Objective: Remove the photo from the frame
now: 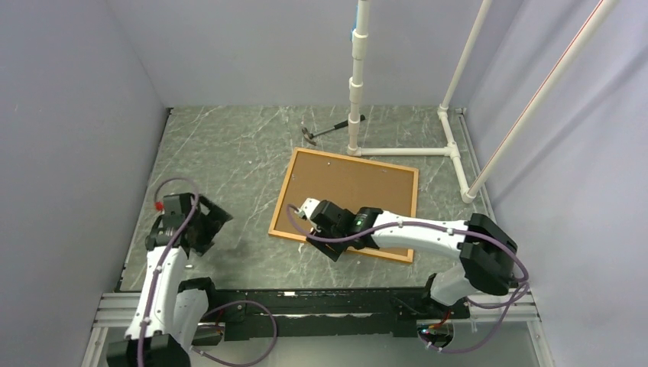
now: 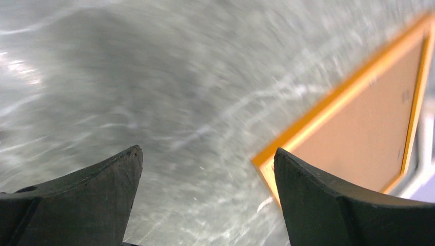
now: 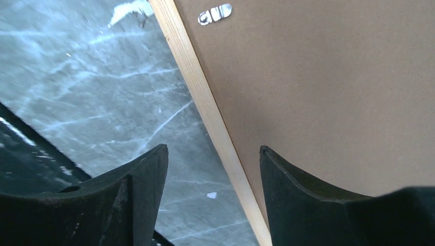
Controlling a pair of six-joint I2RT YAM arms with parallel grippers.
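The frame (image 1: pixel 283 197) lies face down in the middle of the table, a thin orange border round the photo's brown board back (image 1: pixel 359 183); the printed side is hidden. My right gripper (image 1: pixel 302 213) is open over the frame's near left edge. In the right wrist view (image 3: pixel 213 151) one finger is over the table and the other over the board (image 3: pixel 318 92), with the pale frame edge (image 3: pixel 195 92) between them. My left gripper (image 1: pixel 218 220) is open and empty over bare table, left of the frame. The left wrist view (image 2: pixel 208 156) is blurred and shows the orange border (image 2: pixel 328 105) at the right.
A small metal clip (image 3: pixel 215 14) sits on the board near the frame edge. A hammer (image 1: pixel 325 132) lies at the back beside a white pipe stand (image 1: pixel 355 84). Grey walls close in the left, back and right. A black rail (image 1: pixel 306 294) runs along the near edge.
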